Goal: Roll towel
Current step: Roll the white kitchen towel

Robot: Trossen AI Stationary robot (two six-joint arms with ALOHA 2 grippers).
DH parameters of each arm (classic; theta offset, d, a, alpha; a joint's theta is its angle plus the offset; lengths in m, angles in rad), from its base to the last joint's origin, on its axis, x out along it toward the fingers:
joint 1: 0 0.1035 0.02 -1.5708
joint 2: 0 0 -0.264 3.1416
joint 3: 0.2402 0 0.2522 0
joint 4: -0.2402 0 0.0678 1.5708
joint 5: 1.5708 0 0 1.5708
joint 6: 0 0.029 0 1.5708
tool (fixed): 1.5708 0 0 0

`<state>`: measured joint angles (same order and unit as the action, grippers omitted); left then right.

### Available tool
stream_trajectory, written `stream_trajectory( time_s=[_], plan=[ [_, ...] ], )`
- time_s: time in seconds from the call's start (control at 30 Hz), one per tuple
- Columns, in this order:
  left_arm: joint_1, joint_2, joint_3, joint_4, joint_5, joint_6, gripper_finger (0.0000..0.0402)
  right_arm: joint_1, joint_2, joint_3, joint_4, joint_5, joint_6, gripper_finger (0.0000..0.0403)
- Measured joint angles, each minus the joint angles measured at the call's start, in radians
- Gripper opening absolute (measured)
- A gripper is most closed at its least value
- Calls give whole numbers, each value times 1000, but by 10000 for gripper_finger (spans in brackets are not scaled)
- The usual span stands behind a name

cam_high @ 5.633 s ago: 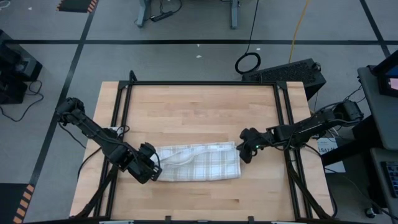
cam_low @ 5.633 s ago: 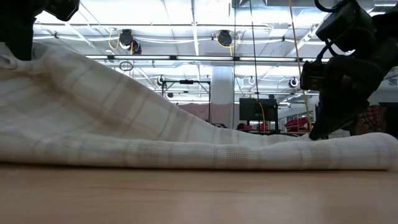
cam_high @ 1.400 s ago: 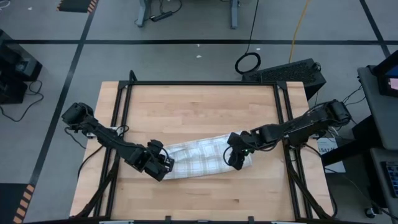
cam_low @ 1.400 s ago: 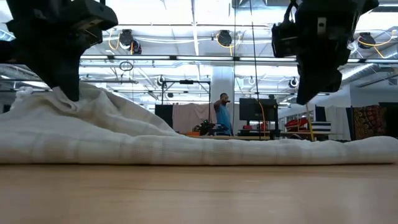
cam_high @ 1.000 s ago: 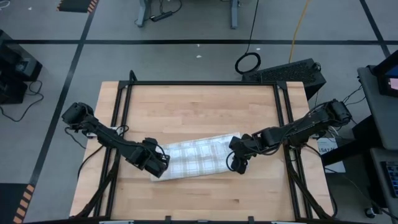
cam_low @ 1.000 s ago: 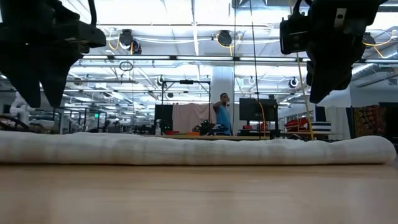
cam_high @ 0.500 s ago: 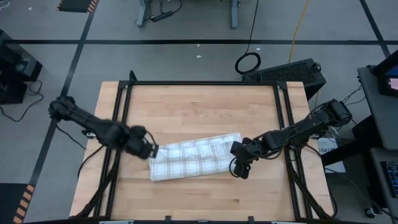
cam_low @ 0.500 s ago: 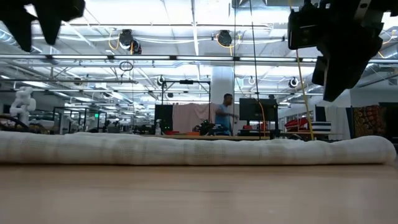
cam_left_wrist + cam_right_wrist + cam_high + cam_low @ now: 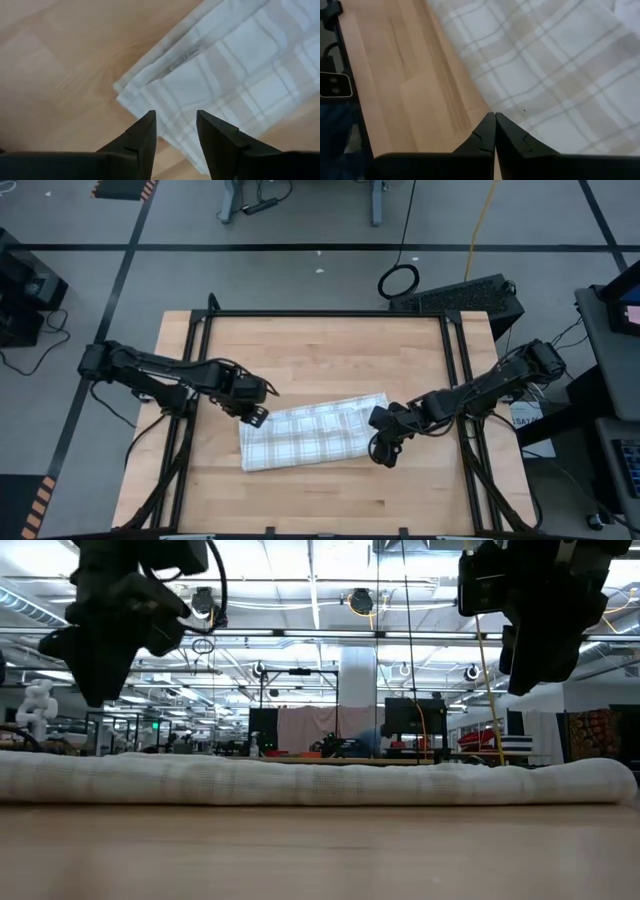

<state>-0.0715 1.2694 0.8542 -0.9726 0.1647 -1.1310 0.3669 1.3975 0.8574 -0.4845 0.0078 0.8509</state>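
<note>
Towel is lying folded flat on the table, near its front middle. The left hand is hovering over its left far corner, fingers apart and empty. The right hand is hanging beside its right end, fingers pressed together.

From table height the towel is only a long pale ridge, its plaid and folds lost and its left end cut off by the frame. The arms' upper parts run off the top there. Far back, a bluish figure is too blurred to make out.
</note>
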Motion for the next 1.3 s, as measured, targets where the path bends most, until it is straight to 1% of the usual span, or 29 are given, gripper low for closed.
stream_trajectory(
  time_s=[0.2,0.43,0.73,0.8,0.87,0.93,1.03,1.07,1.17,1.3],
  plan=[
    [-1,64,0,101,4,136,161,10,0,0,4,16,-1,0],
    [-1,180,0,114,-12,228,164,8,0,-1,3,22,-25,0],
    [-3,271,0,149,-15,352,162,8,0,-1,4,22,-28,0],
    [-3,286,0,157,-19,361,151,8,0,-1,4,22,-29,0],
    [-3,294,0,157,-23,360,128,8,0,-1,3,22,-29,0],
    [-3,295,0,150,-28,348,95,8,0,-1,3,22,-29,0],
    [-12,284,12,131,-44,328,30,8,0,-1,3,23,-29,0],
    [-16,277,23,119,-45,327,16,8,0,-1,3,25,-29,0],
    [-25,264,55,68,-46,320,10,8,0,-1,2,37,-32,0],
    [-42,249,103,-39,-42,289,4,8,0,-1,3,63,-33,0]
  ],
)
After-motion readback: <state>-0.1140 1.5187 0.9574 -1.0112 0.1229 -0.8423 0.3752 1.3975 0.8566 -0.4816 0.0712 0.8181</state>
